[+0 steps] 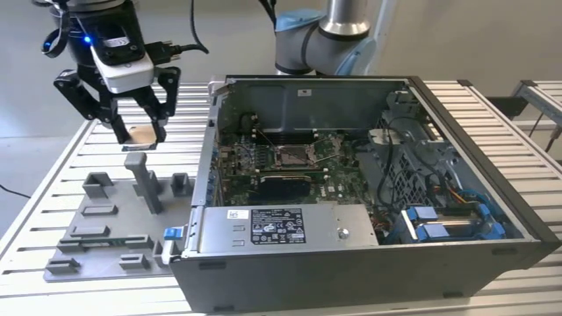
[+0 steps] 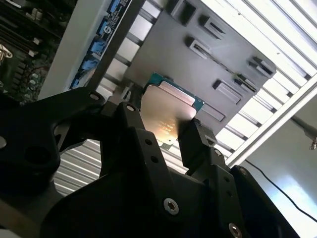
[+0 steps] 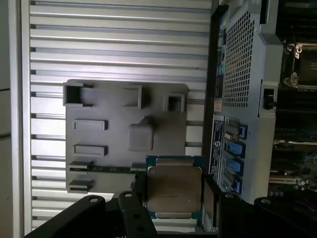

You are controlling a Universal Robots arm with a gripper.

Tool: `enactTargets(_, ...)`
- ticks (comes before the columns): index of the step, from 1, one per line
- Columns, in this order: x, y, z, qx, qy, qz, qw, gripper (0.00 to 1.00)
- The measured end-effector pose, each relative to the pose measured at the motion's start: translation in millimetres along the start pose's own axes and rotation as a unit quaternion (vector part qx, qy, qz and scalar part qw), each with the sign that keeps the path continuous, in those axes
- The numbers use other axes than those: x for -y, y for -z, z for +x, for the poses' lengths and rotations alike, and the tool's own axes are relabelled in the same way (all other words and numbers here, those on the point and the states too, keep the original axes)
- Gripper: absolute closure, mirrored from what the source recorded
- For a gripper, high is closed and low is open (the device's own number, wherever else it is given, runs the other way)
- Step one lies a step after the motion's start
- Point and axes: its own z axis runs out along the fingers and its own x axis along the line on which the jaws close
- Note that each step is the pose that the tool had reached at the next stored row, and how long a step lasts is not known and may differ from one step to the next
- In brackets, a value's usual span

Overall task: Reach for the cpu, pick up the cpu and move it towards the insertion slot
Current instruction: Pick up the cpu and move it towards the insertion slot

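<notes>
My gripper (image 1: 141,141) hangs above the far end of the grey tray (image 1: 97,230), at the exterior view's left, shut on the cpu (image 1: 139,134). The chip is lifted off the tray and held flat between the two black fingers. In both wrist views its silvery top faces the camera, cpu (image 2: 168,111) and cpu (image 3: 173,186), with the tray (image 3: 114,134) well below it. The insertion slot (image 1: 293,155), a metal-framed socket with wire levers, sits on the motherboard inside the open computer case, to the exterior view's right of the gripper. The insertion slot (image 3: 303,64) also shows in the first wrist view.
The open computer case (image 1: 351,257) lies on a slatted metal table (image 1: 62,151), its left wall between tray and motherboard. A tall grey post (image 1: 141,174) rises from the tray just below the gripper. The arm's base (image 1: 325,39) stands behind the case. Cables and blue drive clips fill the case's right part.
</notes>
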Motion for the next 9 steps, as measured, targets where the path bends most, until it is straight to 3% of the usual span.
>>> enactTargets(9, 0.8, -0.4, -29.0, 0.0000, 0.000, 0.0000, 1.00000, 1.00)
